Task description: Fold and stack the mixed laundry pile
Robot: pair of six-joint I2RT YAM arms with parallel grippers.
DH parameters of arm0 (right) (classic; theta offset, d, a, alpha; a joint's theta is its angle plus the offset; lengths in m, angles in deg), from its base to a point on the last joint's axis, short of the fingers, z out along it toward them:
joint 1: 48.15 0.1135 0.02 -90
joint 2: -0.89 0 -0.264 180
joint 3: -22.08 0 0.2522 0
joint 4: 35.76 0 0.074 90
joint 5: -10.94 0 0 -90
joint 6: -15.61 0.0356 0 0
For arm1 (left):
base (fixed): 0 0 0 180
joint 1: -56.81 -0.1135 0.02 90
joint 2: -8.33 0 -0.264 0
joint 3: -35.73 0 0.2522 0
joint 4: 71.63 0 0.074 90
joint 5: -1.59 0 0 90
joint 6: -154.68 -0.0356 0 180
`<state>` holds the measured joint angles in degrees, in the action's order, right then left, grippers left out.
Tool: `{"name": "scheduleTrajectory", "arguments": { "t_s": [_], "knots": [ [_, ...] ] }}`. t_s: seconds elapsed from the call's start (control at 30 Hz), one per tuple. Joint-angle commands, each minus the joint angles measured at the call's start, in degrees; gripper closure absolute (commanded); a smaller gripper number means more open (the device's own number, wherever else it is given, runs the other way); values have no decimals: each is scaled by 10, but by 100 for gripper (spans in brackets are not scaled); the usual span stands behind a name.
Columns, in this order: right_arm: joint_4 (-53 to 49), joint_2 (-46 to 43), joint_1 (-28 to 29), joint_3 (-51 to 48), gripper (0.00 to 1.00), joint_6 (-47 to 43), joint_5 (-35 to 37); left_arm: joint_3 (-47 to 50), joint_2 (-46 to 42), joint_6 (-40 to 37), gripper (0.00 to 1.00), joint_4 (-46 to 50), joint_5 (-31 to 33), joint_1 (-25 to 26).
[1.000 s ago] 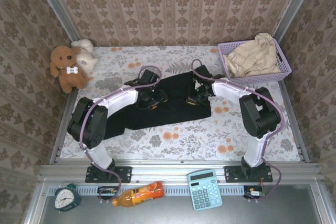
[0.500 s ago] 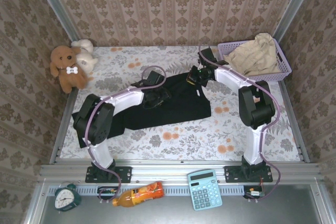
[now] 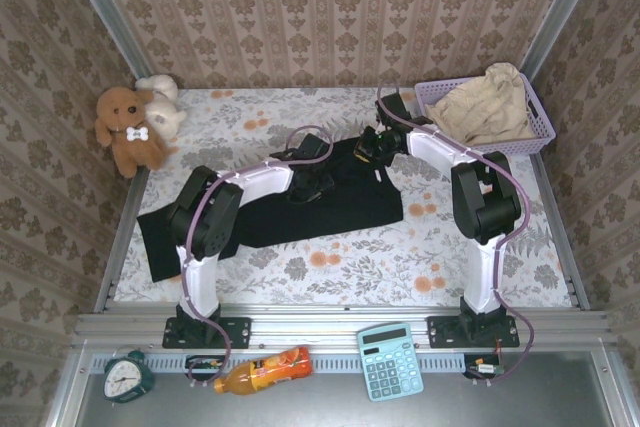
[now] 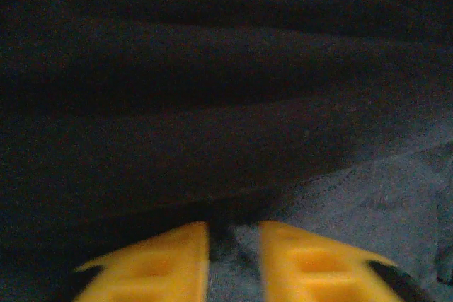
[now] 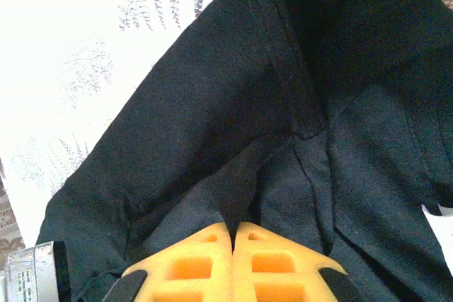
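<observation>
**Black garment taken at two points as fold is readied**

The large plain black cloth garment (image 3: 350, 209) is seen stretched across the floral-patterned surface (image 3: 400, 267), its long axis running from near left to far right. The right pincer (image 3: 370, 147) (image 5: 233, 235) is pressed together on a tented ridge of black cloth at the garment's far right edge. The left pincer (image 3: 315, 184) (image 4: 233, 245) is set on the garment's middle, a slim gap left between its fingers. Whether cloth is gripped there cannot be told. Most of the cloth lies to the near side of both pincers, and its long left tail is nearer the left arm. The smaller pale beige cloth garment (image 3: 485, 107) is left heaped in the lavender plastic mesh basket (image 3: 540, 132) at the far right corner. Against a second earlier, the right pincer has been carried from over the garment's right part to its far edge. The left pincer has been shifted rightward along the cloth and narrowed.
</observation>
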<state>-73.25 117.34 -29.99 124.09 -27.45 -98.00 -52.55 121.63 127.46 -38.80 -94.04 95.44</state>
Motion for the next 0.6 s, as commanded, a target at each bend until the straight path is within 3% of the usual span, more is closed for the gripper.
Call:
{"name": "scheduleTrajectory", "arguments": {
  "t_s": [0.0,0.2,0.57],
  "knots": [
    [4,-6,1,-2,100,8,-6,-13,7,-10,83,34,8,0],
    [-4,-16,1,-3,100,-3,0,-27,-24,-34,100,58,12,-8],
    [-23,-53,1,-35,100,-16,-11,15,-130,-50,100,115,-31,-4]
  ]
}}
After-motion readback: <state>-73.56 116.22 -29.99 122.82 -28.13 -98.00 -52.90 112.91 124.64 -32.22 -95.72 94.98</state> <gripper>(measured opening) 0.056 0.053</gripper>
